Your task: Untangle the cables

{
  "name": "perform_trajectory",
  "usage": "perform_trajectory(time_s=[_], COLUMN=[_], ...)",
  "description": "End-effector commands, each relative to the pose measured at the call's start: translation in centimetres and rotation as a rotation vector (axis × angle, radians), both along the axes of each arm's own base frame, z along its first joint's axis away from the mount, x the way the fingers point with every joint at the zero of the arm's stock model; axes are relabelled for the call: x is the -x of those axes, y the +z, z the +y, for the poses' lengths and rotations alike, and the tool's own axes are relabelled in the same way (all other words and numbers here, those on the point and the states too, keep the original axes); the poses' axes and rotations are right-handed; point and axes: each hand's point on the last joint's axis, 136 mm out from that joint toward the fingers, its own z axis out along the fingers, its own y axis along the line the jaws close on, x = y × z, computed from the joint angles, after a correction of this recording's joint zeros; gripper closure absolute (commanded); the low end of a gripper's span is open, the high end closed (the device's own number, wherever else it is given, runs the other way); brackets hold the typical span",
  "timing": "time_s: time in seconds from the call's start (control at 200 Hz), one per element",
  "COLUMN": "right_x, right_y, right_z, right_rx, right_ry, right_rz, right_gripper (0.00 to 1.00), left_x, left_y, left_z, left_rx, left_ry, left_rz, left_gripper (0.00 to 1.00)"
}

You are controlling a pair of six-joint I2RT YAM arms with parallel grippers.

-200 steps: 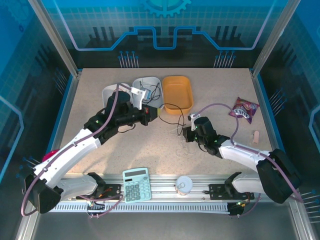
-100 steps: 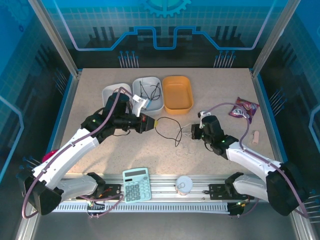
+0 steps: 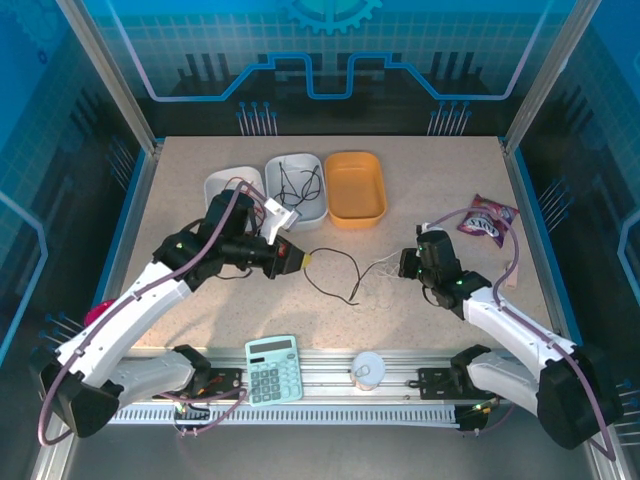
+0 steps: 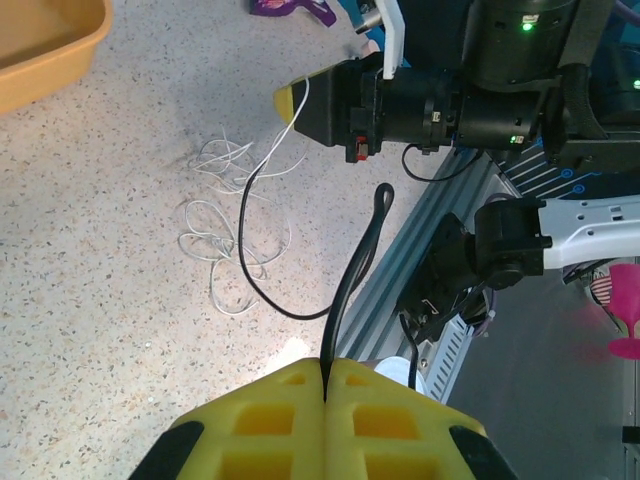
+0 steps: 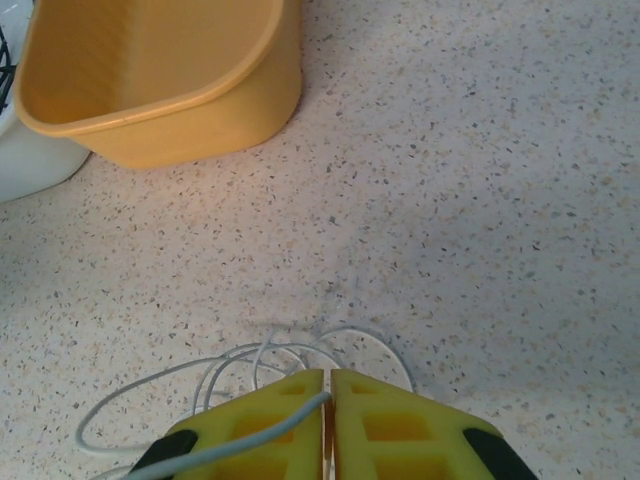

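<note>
1. Black cable (image 3: 340,254): it is pinched partway along in the left gripper (image 3: 303,259), just left of centre in the overhead view. From there it runs rightward in a loose loop on the table (image 3: 440,190). In the left wrist view the yellow pads (image 4: 280,400) are pressed together on the strand (image 4: 350,280) at the bottom of the frame, with no gap visible.
2. White cable (image 3: 378,268): one end is held in the right gripper (image 3: 403,264), right of centre in the overhead view. In the right wrist view the pads (image 5: 380,410) are closed on the white strand (image 5: 250,360) at the bottom edge. Slack coils lie on the table just ahead of them.
3. Governing relation: both cables lie between the two grippers, along a roughly left-to-right line across mid-frame. The black loop's right end meets the white coils nearer the right gripper than the left.
4. In the left wrist view the white coils (image 4: 225,250) sit left of centre. The black loop passes over their right side, touching or crossing them. The right gripper (image 4: 290,100) shows at top centre with the white strand rising into it.
5. Assessment: the remaining tangle appears slight. Separation likely depends on drawing the grippers apart along that same left-right line.
6. Risk: the thin white coils may snag on the black loop.
</note>
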Motion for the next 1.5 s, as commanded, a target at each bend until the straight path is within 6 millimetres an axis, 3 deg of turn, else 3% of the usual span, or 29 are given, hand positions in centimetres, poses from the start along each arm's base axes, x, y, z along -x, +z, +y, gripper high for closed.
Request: perform_trajectory(time_s=[0.0,0.19,0.52,0.765,0.946,1.106,1.151,1.326,1.391,1.491], right_x=[0.6,0.7,0.1,-0.1,-1.3,-3.1,-3.8,-4.9,-4.8,-4.4], right_y=[-0.6,-0.3,3.3,3.1,2.6,1.4,0.7,-2.0,-2.6,-2.4], right_z=[-1.3,-1.1,4.3,6.0,6.2,2.4,0.5,-5.7,-6.6,-6.2], right_rx=[0.008,-0.020,-0.056,-0.020,0.006,0.094,0.101,0.118,0.102,0.072], right_ry=[-0.057,-0.050,0.153,0.201,0.186,0.056,0.010,-0.126,-0.133,-0.111], right_rz=[0.035,0.049,0.000,0.027,0.052,0.146,0.183,0.287,0.307,0.296], right_gripper=[0.88,0.89,0.90,0.90,0.91,0.96,1.00,1.00,1.00,1.00], left_x=[0.9,1.6,-1.4,-1.7,-0.2,2.4,2.9,3.8,3.4,1.8], left_y=[2.0,2.8,0.0,-1.0,-1.8,-2.6,-2.7,-1.6,-1.0,-0.3], left_z=[0.3,0.4,-2.3,-3.7,-5.0,-5.0,-4.6,-2.9,-2.1,-0.7], left_rx=[0.030,0.052,0.093,0.119,0.136,0.141,0.132,0.142,0.134,0.099], left_ry=[-0.036,-0.068,-0.056,-0.111,-0.191,-0.278,-0.278,-0.242,-0.194,-0.081], left_rz=[-0.066,-0.107,0.039,0.092,0.140,0.196,0.198,0.141,0.098,0.037], left_gripper=[1.00,1.00,1.00,1.00,1.00,1.00,1.00,1.00,1.00,1.00])
